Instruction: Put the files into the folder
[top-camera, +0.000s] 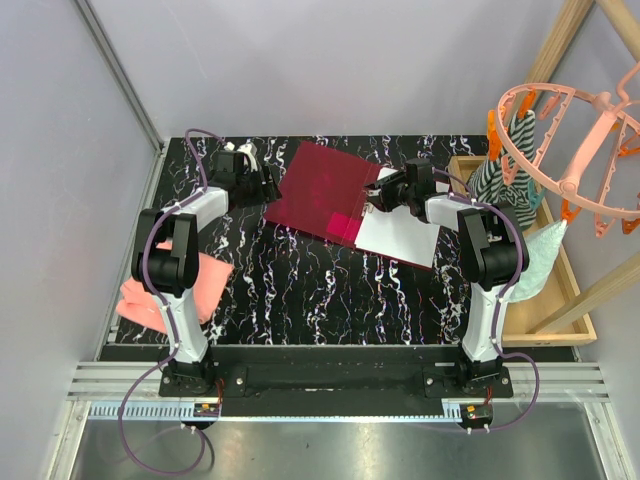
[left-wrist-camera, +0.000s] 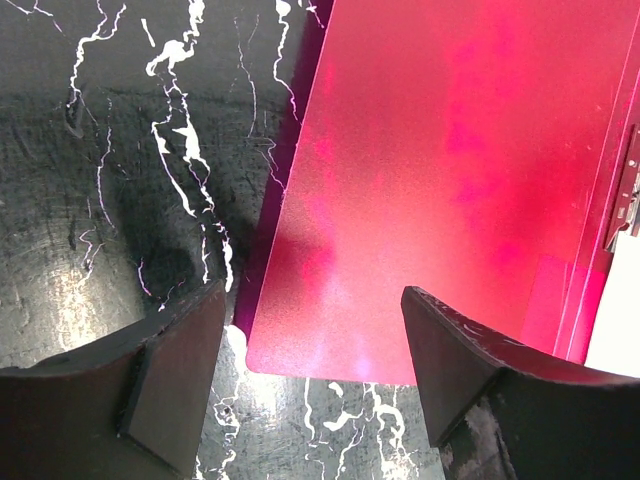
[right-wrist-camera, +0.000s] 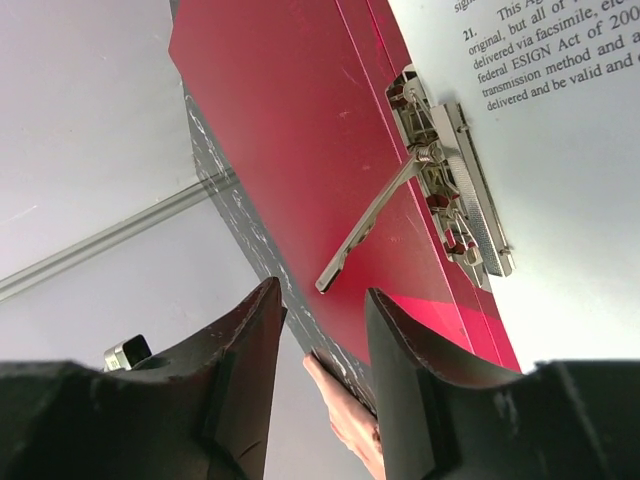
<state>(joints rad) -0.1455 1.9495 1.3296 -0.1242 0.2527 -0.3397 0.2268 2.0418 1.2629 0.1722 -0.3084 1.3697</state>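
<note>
Open crimson folder (top-camera: 320, 185) lies at the far middle of the table (top-camera: 300, 290), with the files (top-camera: 400, 235) on its right half.
A metal clip (right-wrist-camera: 450, 190) sits at the sheets' edge, its lever (right-wrist-camera: 365, 235) raised. The right claw (right-wrist-camera: 325, 330) is narrowly parted by that lever and pinches nothing. The left claw (left-wrist-camera: 315, 340) is spread wide over the cover's left edge.

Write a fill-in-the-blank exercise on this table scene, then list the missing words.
1. The red folder lies ____ on the table, not shut.
2. The folded cloth beside the left arm is ____ in colour.
3. The paper in the folder is ____ with black print.
4. The left gripper holds ____ between its jaws.
Missing words: open; pink; white; nothing.
</note>
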